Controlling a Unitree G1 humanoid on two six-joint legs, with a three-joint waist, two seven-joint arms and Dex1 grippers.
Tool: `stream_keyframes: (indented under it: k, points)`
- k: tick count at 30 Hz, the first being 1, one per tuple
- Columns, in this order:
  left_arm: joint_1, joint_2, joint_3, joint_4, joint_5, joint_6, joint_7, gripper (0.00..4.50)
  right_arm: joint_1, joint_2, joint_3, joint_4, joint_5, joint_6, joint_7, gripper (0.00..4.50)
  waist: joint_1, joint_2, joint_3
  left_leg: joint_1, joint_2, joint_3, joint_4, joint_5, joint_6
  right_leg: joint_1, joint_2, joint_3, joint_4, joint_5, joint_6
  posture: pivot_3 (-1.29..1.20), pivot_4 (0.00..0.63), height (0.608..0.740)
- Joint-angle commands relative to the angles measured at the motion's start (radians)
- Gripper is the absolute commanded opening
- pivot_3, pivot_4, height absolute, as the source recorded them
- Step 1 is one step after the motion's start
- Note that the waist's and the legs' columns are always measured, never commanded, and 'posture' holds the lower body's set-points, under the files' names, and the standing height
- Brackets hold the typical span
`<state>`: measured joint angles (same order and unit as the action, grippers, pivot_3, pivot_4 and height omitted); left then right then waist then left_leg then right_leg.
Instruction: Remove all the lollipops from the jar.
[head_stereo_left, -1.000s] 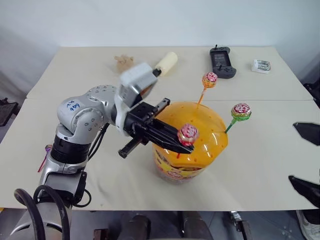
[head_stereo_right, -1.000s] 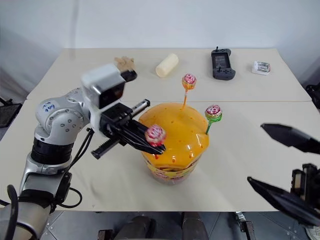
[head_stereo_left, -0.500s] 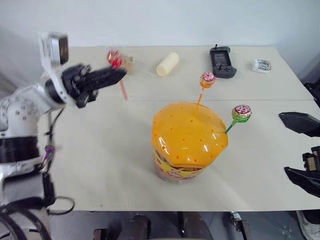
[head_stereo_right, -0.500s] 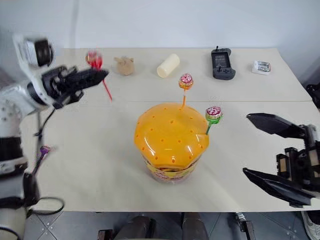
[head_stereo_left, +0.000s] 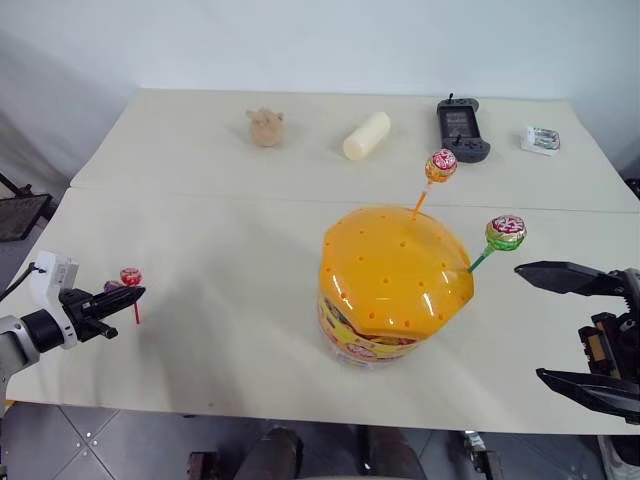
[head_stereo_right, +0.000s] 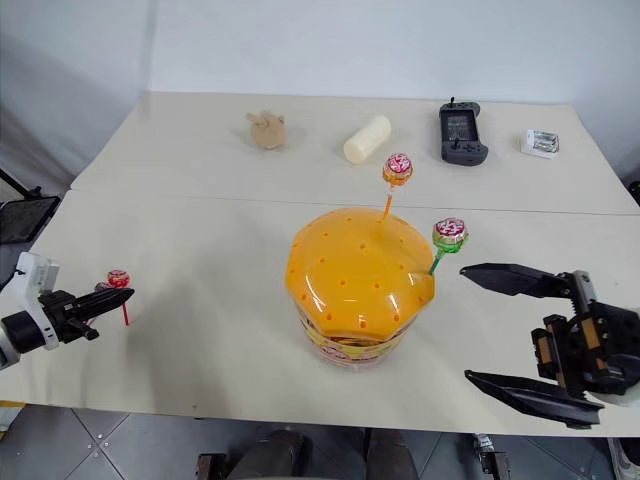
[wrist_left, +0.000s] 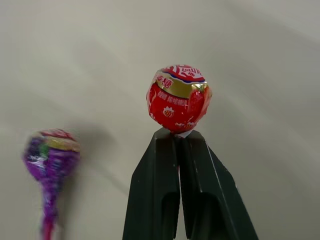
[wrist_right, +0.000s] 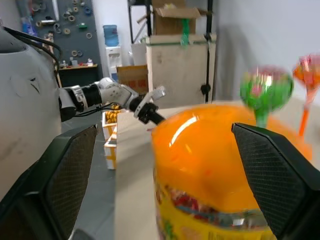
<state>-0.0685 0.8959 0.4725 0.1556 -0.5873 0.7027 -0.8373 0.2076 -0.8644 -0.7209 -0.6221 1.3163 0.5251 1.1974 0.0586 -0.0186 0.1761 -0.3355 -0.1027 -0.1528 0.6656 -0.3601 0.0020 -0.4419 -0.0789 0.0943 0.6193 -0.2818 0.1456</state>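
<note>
Left wrist view: left gripper (wrist_left: 178, 137) clamps a red-stick lollipop (wrist_left: 178, 98) beside the purple lollipop (wrist_left: 51, 155); lower before releasing. Right gripper (head_stereo_right: 510, 325) gapes empty near the jar (head_stereo_right: 355, 280).

The left gripper (head_stereo_left: 128, 296) shows two slim black fingers (wrist_left: 155, 190) tapering to narrow tips, smooth and matte, with flat angled faces. Behind them sits a black knuckle block, then a white boxy housing on a silver-grey wrist with a thin dark cable trailing off it. The right gripper (head_stereo_right: 478, 325) is chunkier: long black wedge fingers (wrist_right: 272, 177) with a fine mesh-textured inner face, mounted on a black frame with orange-brown patches at its core.
</note>
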Motion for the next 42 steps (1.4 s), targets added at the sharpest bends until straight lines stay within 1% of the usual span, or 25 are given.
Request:
stream_keyframes:
  k: [1,2,4,6,9,10,12,15,16,18,22,24,27,30,34,39,40,42]
  points:
    - [-0.020,-0.008,-0.010,0.034,0.046,-0.042,0.030,0.74,-0.008,-0.012,-0.014,-0.007,0.007,0.014,-0.049,4.50,-0.003,0.000,0.000,0.000,0.000,0.000,0.000,0.000,-0.001,0.000,0.000,0.000,0.001,0.000,0.000,0.00,0.150,0.740]
    - [-0.023,-0.005,-0.015,0.036,0.045,-0.030,0.024,1.08,-0.004,-0.015,-0.015,-0.006,-0.008,0.019,-0.062,4.50,-0.005,0.000,0.000,0.000,0.001,0.000,0.000,0.000,-0.001,-0.001,0.001,0.000,0.001,0.000,-0.001,0.00,0.150,0.740]
    - [-0.042,0.000,-0.028,0.058,0.054,-0.052,0.001,1.67,0.022,-0.015,-0.009,0.013,-0.085,0.032,-0.123,4.50,-0.007,0.000,0.000,0.000,0.002,0.000,-0.001,0.000,-0.002,-0.002,0.002,0.000,0.001,0.000,-0.001,0.00,0.150,0.740]
    - [-0.063,0.002,-0.029,0.083,0.064,-0.133,-0.042,2.28,0.041,-0.002,-0.011,0.014,-0.104,0.034,-0.139,4.50,-0.006,0.000,0.000,0.000,0.002,0.000,0.000,0.000,-0.002,-0.002,0.002,0.000,0.001,0.001,-0.001,0.00,0.150,0.740]
    - [-0.090,0.014,-0.005,0.096,0.026,-0.260,-0.207,3.11,0.061,0.004,-0.022,0.002,-0.095,0.029,-0.103,4.50,-0.005,0.000,0.000,-0.001,0.001,0.000,0.000,0.000,-0.002,-0.002,0.001,0.000,0.000,0.001,-0.001,0.00,0.150,0.740]
    - [-0.105,0.016,0.012,0.092,-0.001,-0.296,-0.272,3.11,0.064,0.004,-0.030,0.005,-0.095,0.028,-0.092,4.50,-0.006,0.000,0.000,-0.001,0.002,0.000,-0.001,0.000,-0.002,-0.002,0.001,0.000,0.000,0.001,-0.001,0.00,0.150,0.740]
    - [-0.125,0.017,0.036,0.061,-0.059,-0.312,-0.368,3.11,0.061,0.003,-0.038,0.015,-0.103,0.019,-0.069,4.50,-0.006,0.000,0.000,-0.002,0.002,0.000,0.000,0.000,-0.002,-0.002,0.001,-0.001,0.000,0.001,-0.001,0.00,0.150,0.740]
    - [-0.155,0.030,0.021,-0.001,-0.106,-0.275,-0.434,3.11,0.030,-0.003,-0.025,0.022,-0.102,0.013,-0.058,4.50,-0.009,0.000,0.000,-0.001,0.002,0.000,0.000,0.000,-0.002,-0.002,0.001,-0.001,0.000,0.001,-0.001,0.00,0.150,0.740]
    - [-0.173,0.027,0.017,-0.030,-0.126,-0.262,-0.437,3.11,0.014,-0.006,-0.016,0.024,-0.099,0.012,-0.058,4.50,-0.011,0.000,0.000,-0.001,0.002,0.000,0.000,0.000,-0.002,-0.002,0.001,-0.001,0.000,0.001,-0.001,0.00,0.150,0.740]
    - [-0.227,0.003,0.005,-0.147,-0.232,-0.190,-0.435,3.11,-0.046,-0.009,0.020,0.014,-0.075,0.016,-0.094,4.50,-0.011,0.000,0.000,-0.001,0.002,0.000,0.000,0.000,-0.001,-0.002,0.001,-0.001,0.000,0.001,-0.001,0.00,0.150,0.740]
    - [-0.249,-0.059,-0.030,-0.331,-0.362,-0.114,-0.411,3.11,-0.174,-0.011,0.099,-0.004,-0.022,0.043,-0.224,4.50,-0.014,0.001,0.000,-0.002,0.002,0.000,0.001,0.000,-0.002,-0.002,0.001,-0.001,0.001,0.001,-0.001,0.00,0.150,0.740]
    - [-0.259,-0.121,-0.039,-0.385,-0.404,-0.140,-0.411,3.11,-0.233,0.000,0.141,-0.013,-0.009,0.039,-0.255,4.50,-0.021,0.003,0.000,-0.001,0.002,0.000,0.000,0.000,-0.002,-0.002,0.002,-0.001,0.001,0.001,-0.001,0.00,0.150,0.740]
    - [-0.254,-0.144,-0.046,-0.415,-0.424,-0.126,-0.399,3.11,-0.263,-0.003,0.175,-0.026,0.001,0.049,-0.271,4.50,-0.029,0.002,0.001,-0.002,0.003,-0.001,0.000,0.000,-0.003,-0.003,0.003,-0.002,0.000,0.001,-0.002,0.00,0.150,0.740]
    - [-0.254,-0.154,-0.049,-0.426,-0.445,-0.122,-0.397,3.12,-0.299,-0.008,0.221,-0.031,-0.014,0.051,-0.289,3.91,-0.036,0.003,0.001,-0.002,0.004,0.000,0.001,0.000,-0.003,-0.003,0.004,-0.002,0.000,0.000,-0.002,0.00,0.150,0.740]
    - [-0.254,-0.152,-0.067,-0.443,-0.466,-0.109,-0.405,3.12,-0.337,-0.008,0.279,-0.045,-0.029,0.060,-0.317,2.61,-0.034,0.003,0.001,-0.002,0.004,0.000,0.001,0.000,-0.003,-0.003,0.004,-0.002,0.000,0.000,-0.002,0.00,0.150,0.740]
    - [-0.259,-0.155,-0.085,-0.461,-0.479,-0.106,-0.405,3.12,-0.366,-0.008,0.306,-0.041,-0.057,0.060,-0.334,0.90,-0.033,0.003,0.001,-0.002,0.004,-0.001,0.001,0.000,-0.003,-0.003,0.004,-0.002,-0.001,0.000,-0.002,0.00,0.150,0.740]
    - [-0.261,-0.156,-0.090,-0.464,-0.482,-0.105,-0.406,3.12,-0.376,-0.003,0.309,-0.038,-0.055,0.057,-0.342,0.55,-0.033,0.003,0.001,-0.002,0.004,-0.001,0.001,0.000,-0.003,-0.003,0.004,-0.002,-0.001,0.000,-0.002,0.00,0.150,0.740]
    - [-0.267,-0.157,-0.099,-0.471,-0.490,-0.103,-0.417,3.12,-0.398,0.016,0.298,-0.028,-0.001,0.058,-0.391,0.01,-0.036,0.003,0.001,-0.002,0.004,-0.001,0.001,0.000,-0.003,-0.003,0.004,-0.002,-0.001,0.000,-0.002,0.00,0.150,0.740]
